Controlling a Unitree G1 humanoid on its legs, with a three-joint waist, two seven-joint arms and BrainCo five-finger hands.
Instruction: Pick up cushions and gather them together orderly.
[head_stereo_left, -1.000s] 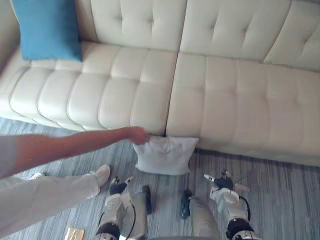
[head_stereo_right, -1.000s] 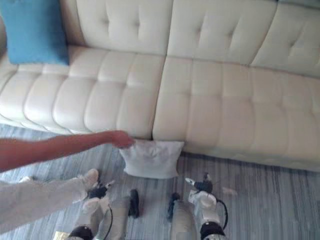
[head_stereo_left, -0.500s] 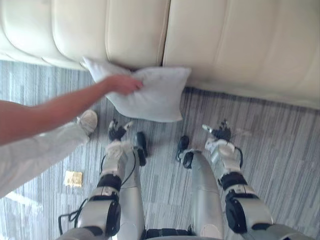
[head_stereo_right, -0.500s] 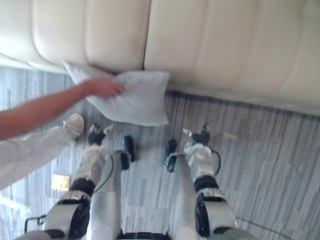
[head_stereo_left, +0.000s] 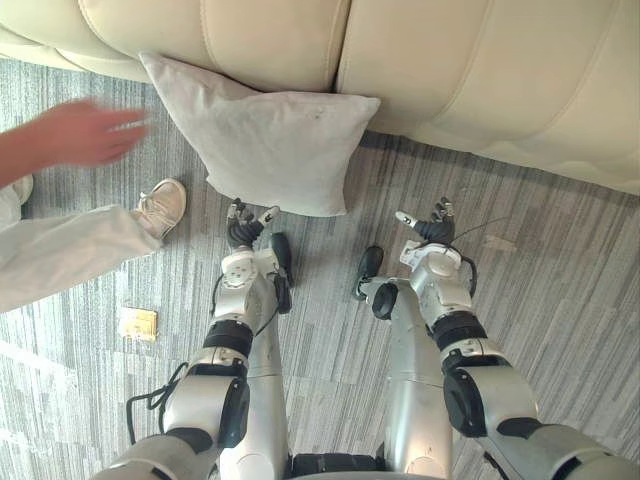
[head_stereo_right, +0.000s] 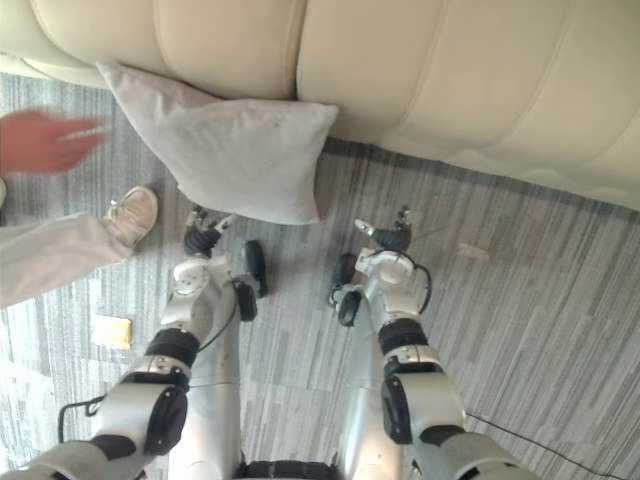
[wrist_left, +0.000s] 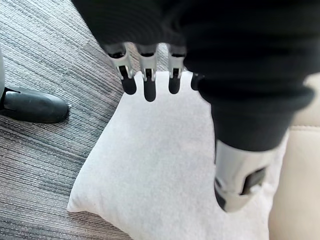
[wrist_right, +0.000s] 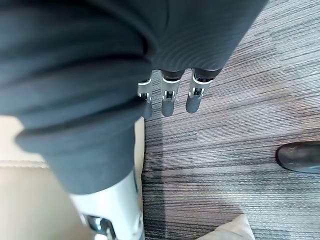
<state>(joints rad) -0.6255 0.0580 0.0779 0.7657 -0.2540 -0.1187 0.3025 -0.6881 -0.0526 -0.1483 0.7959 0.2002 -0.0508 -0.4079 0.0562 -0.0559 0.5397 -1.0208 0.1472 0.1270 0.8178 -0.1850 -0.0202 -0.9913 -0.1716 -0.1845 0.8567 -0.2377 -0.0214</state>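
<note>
A white cushion lies on the striped grey carpet, its back edge leaning on the foot of the cream sofa. My left hand hangs just short of the cushion's near edge, fingers straight and open; the left wrist view has the cushion right beneath them, untouched. My right hand hovers over bare carpet to the right of the cushion, fingers straight and holding nothing. A corner of the cushion shows in the right wrist view.
A person's hand is in the air left of the cushion, with a trouser leg and a pale shoe below it. A small yellow packet lies on the carpet at left, a pale scrap at right.
The camera has tilted further down. The person's hand has let go of the cushion and drawn back to the left. The cushion now rests against the sofa's foot.
</note>
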